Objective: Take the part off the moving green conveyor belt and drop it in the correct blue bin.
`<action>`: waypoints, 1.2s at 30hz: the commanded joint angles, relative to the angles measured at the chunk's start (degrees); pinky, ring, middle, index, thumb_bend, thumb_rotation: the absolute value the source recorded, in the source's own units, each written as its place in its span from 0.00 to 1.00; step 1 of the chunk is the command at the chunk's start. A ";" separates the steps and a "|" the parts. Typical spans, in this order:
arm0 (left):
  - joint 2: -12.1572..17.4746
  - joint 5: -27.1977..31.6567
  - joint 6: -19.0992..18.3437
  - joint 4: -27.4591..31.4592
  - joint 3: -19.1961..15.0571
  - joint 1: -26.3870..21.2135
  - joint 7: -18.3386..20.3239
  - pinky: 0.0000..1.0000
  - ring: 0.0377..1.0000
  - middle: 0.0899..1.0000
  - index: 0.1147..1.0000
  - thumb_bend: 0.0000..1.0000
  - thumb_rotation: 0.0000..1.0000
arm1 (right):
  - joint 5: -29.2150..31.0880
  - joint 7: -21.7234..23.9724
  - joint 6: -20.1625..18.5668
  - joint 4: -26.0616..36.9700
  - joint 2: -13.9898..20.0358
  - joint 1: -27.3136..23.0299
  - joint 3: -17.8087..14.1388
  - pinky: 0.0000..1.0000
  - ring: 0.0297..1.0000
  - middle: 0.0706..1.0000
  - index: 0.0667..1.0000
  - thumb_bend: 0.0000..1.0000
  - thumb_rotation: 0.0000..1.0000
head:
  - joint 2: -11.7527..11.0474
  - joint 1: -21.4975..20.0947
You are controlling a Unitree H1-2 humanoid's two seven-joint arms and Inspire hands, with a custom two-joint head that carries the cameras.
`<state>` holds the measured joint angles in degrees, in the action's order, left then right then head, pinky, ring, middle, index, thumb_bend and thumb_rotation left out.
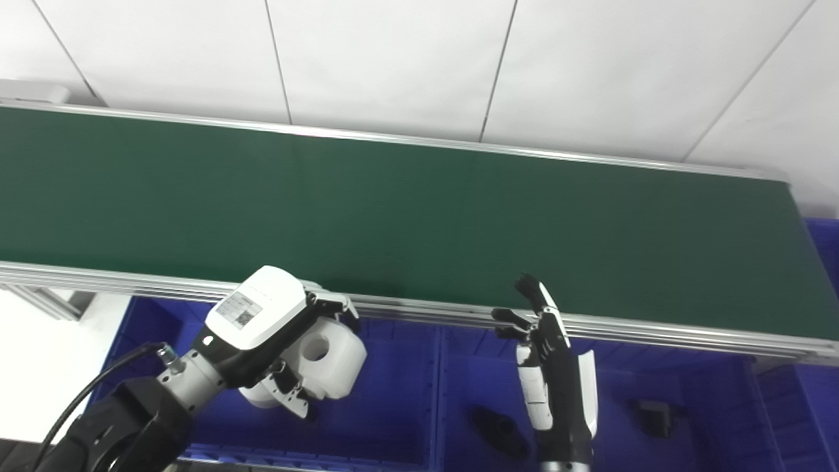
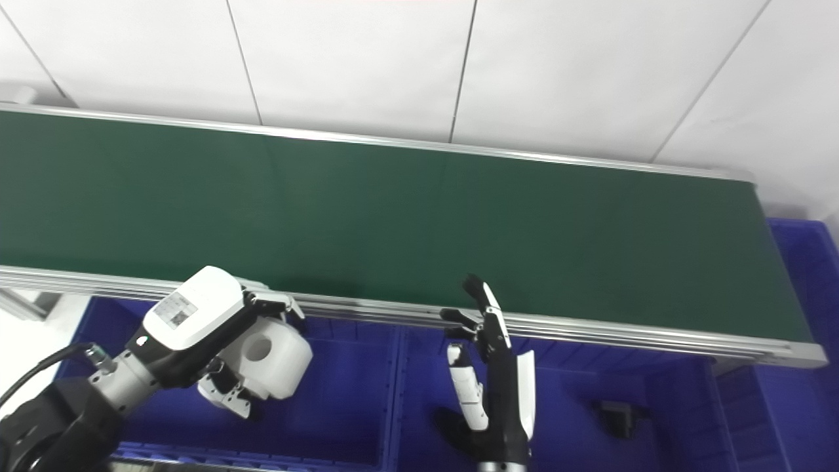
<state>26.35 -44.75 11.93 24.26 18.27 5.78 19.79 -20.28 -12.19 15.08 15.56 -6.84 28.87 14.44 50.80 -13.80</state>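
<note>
here left hand (image 1: 275, 341) grips white part (image 1: 324, 357) above blue bin (image 1: 393, 419).

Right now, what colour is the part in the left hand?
White; the part shows best in the left eye view.

matt belt, shiny rails, smooth plastic

the green belt (image 1: 419, 216) is looking matt and even, like rubbery cloth, edged by rails (image 1: 623, 331) of brushed, shining metal. the white part (image 1: 324, 357) is showing as smooth, slightly glossy plastic with a round hole. the left hand (image 1: 275, 341) is wearing a glossy white plastic shell over dark matt pieces, and the right hand (image 1: 550, 367) is looking the same. the blue bins (image 1: 393, 406) are appearing as smooth moulded plastic. the wall panels (image 1: 393, 59) are looking flat, white and matt.
</note>
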 commanded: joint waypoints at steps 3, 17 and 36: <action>-0.02 0.06 -0.38 0.04 1.08 -2.06 3.48 0.46 0.41 0.41 0.46 0.52 0.00 | -0.49 0.61 -0.77 2.79 -1.78 0.06 0.93 0.61 0.69 0.89 0.90 0.66 1.00 | -0.13 -0.22; -1.47 -0.54 -6.06 2.46 0.02 -2.26 10.47 0.64 0.74 0.79 0.78 0.86 0.25 | -0.29 0.98 -1.22 3.33 -1.85 0.70 1.40 0.61 0.70 0.90 0.90 0.68 0.99 | -0.36 -0.23; -25.34 26.28 -28.83 18.82 -4.89 13.50 6.09 0.82 0.90 0.94 0.90 0.69 0.50 | -2.20 0.28 -1.41 3.08 -2.86 1.22 2.21 0.60 0.70 0.88 0.89 0.70 0.99 | -0.33 -3.09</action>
<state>3.48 -22.78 -13.48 41.23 13.67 17.95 28.09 -21.53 -11.66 13.65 16.60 -7.04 29.27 14.85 50.36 -16.70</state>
